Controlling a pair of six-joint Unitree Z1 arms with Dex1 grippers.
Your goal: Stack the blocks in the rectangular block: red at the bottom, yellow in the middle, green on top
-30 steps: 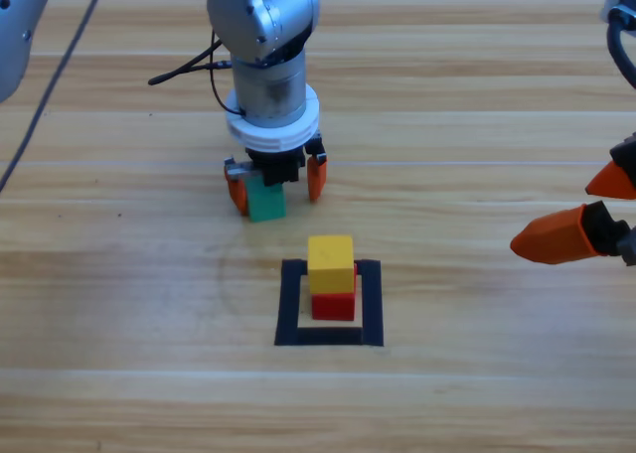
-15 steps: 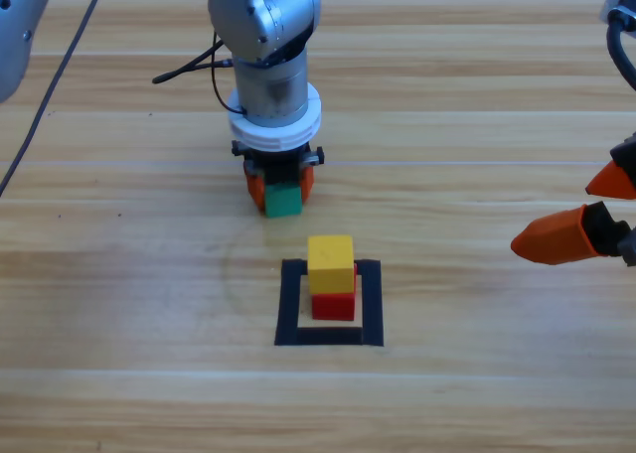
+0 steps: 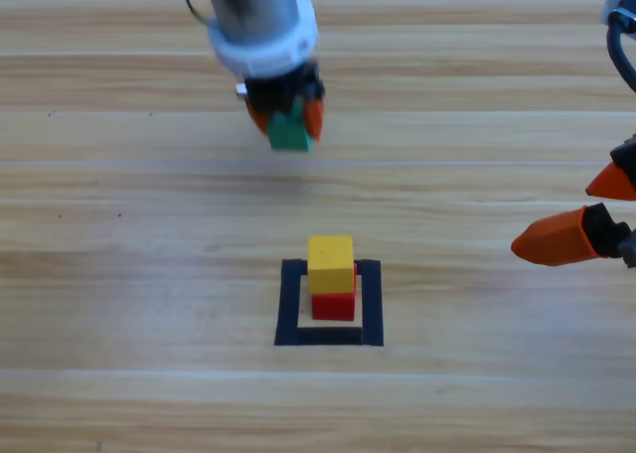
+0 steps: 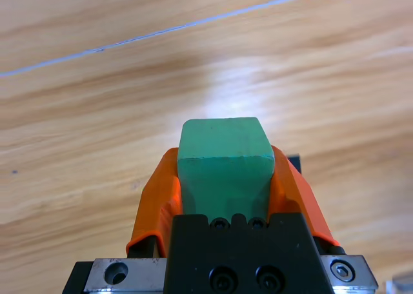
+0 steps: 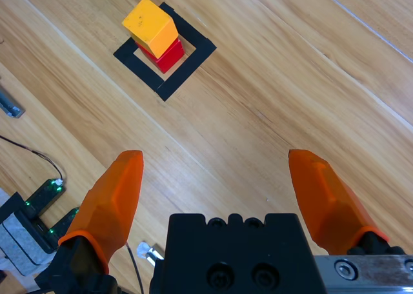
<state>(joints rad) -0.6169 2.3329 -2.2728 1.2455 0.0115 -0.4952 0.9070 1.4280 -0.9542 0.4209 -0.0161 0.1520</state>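
Motion blur softens your left gripper in the high view, and its arm runs off the top edge, but the left wrist view shows its jaws clamped on the green cube, held clear above the surface. Your yellow cube sits on the red cube, which it largely hides, inside the black tape square. Your right gripper waits at the right edge, jaws spread wide and holding nothing.

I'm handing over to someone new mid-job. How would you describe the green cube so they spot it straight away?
Start at the black tape square on the wooden table, where the yellow cube sits on the red cube. Look toward the top of the high view to the left gripper. The green cube is clamped between its orange jaws: the only teal-green block, and the only one off the stack.
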